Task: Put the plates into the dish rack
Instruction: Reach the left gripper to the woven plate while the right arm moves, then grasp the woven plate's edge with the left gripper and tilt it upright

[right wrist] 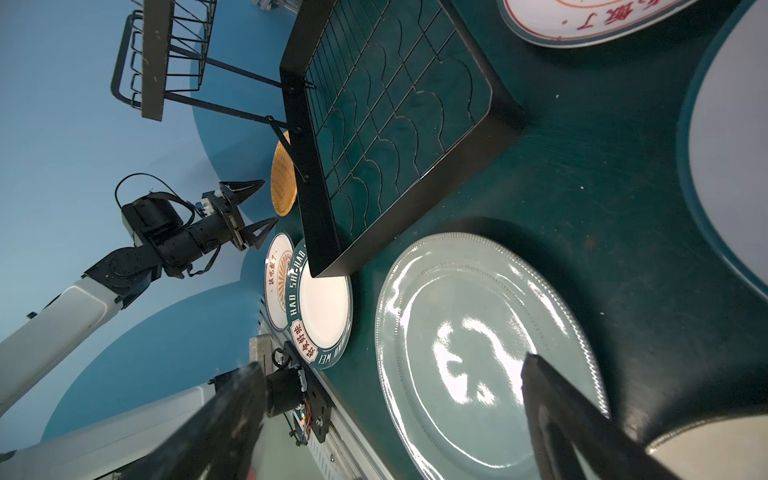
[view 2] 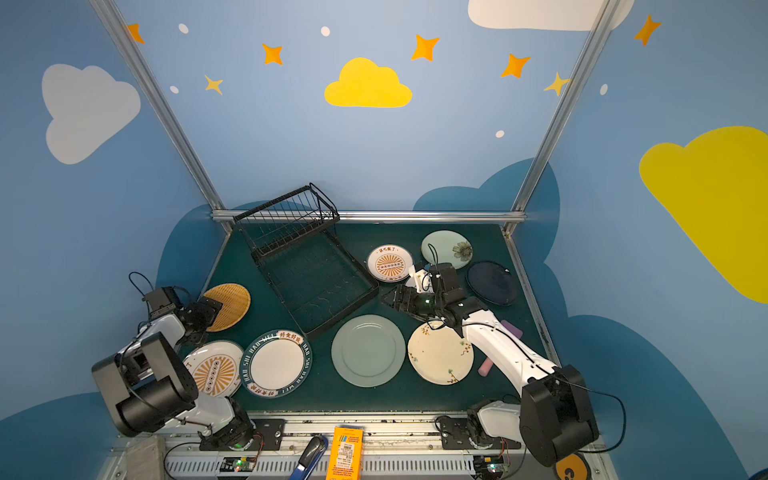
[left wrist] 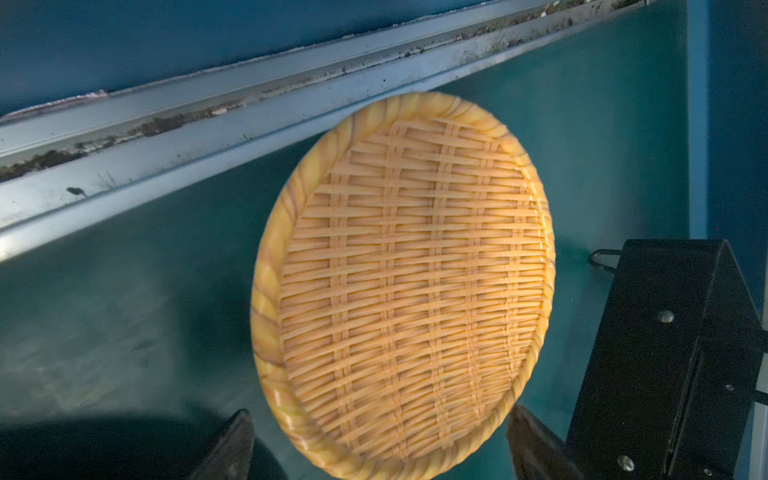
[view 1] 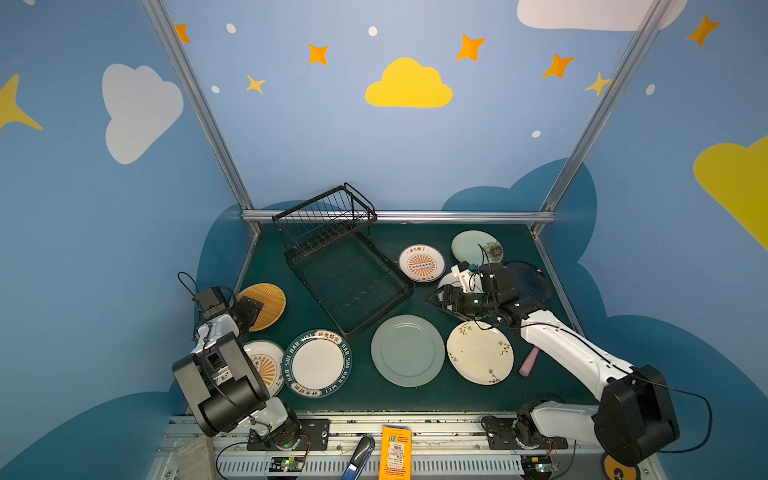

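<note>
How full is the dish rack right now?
Empty. The dish rack shows only bare wire in its raised basket and flat tray in both top views; the plates lie outside it on the table.

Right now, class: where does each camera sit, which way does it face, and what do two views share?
Top views: high at the front, looking down over the table; both arms show.
Left wrist: left arm, looking down on the woven plate; open left gripper shows.
Right wrist: right arm, looking across the plain green plate at the left arm; open right gripper shows.
Shared: both wrist views show the woven plate.
</note>
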